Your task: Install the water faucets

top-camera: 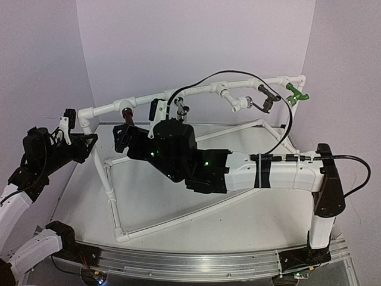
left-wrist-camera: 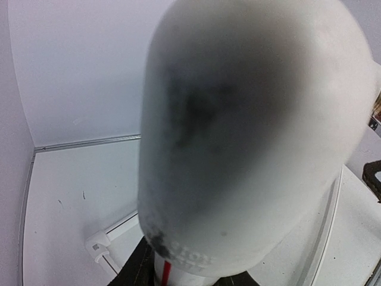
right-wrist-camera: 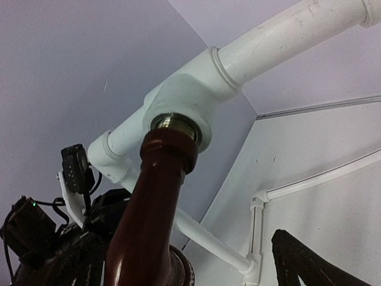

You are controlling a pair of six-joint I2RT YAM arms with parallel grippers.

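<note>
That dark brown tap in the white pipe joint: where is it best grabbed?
Grip the dark brown tap on its round barrel below the collar, coming from its free end. It sticks straight out of the white tee, so a squeeze across it should stay centred.

Centre of shot: white PVC pipe frame standing on pale tabletop, top bar running left to upper right w/ tee fittings; alum. rail along bottom edge.
</note>
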